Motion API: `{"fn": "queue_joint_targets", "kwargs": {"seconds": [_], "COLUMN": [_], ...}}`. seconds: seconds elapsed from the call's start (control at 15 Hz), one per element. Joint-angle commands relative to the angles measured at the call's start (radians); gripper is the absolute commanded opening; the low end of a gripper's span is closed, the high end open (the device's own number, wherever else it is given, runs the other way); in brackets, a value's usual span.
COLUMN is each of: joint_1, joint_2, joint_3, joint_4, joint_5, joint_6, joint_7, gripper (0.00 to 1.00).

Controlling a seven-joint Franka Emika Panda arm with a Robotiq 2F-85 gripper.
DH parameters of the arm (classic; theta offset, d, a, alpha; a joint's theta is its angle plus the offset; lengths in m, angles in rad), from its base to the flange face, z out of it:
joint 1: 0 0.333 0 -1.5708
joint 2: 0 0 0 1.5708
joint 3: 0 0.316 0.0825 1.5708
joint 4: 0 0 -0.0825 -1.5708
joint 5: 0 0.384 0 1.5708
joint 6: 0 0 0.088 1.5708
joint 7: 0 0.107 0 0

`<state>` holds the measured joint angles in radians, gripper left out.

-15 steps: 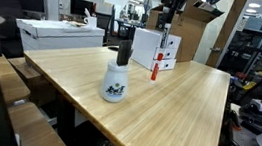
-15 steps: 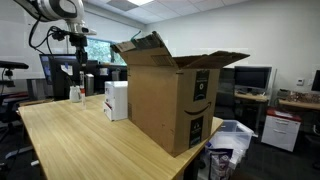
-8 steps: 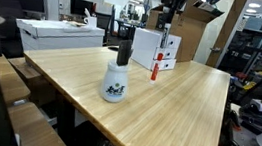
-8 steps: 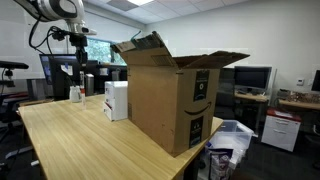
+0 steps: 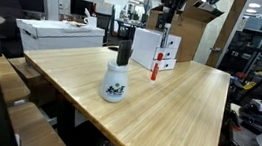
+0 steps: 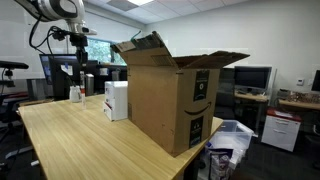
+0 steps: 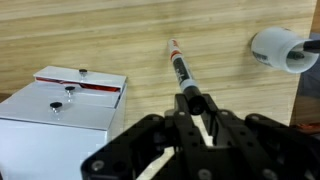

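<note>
My gripper is shut on the upper end of a black marker, holding it about upright end to end with a red marker below it, down at the wooden table. In an exterior view the marker hangs from the gripper just in front of a white box with a red stripe. In the wrist view that box lies to the left of the marker. A white jar with a black object sticking out of its top stands apart on the table, at the right edge in the wrist view.
A large open cardboard box stands on the table beside the white box. Another white carton, monitors and office chairs are behind the table. The table's edges drop off near the jar and at the right.
</note>
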<state>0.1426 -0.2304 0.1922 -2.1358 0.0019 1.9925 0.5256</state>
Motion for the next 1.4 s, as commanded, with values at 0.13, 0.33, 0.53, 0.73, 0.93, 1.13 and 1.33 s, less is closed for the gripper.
{"fn": "queue_joint_targets", "kwargs": {"seconds": [0.13,0.33,0.53,0.73,0.93,1.13,1.33], "joint_1": [-0.014,-0.015,-0.015,-0.013,-0.008,-0.005,-0.001], "joint_2": [-0.006,-0.002,0.001,0.001,-0.001,-0.003,-0.006], "joint_3": [0.003,-0.002,-0.006,-0.006,-0.003,0.004,0.013], "joint_4": [-0.002,-0.006,-0.009,-0.011,-0.019,-0.02,-0.025], "joint_5": [0.003,0.011,0.015,0.021,0.034,0.044,0.06], "joint_6": [-0.005,-0.001,0.0,-0.002,0.003,-0.001,-0.003], "joint_7": [-0.007,-0.01,-0.009,-0.007,-0.002,0.008,0.014], "gripper": [0.07,0.07,0.07,0.07,0.07,0.07,0.07]}}
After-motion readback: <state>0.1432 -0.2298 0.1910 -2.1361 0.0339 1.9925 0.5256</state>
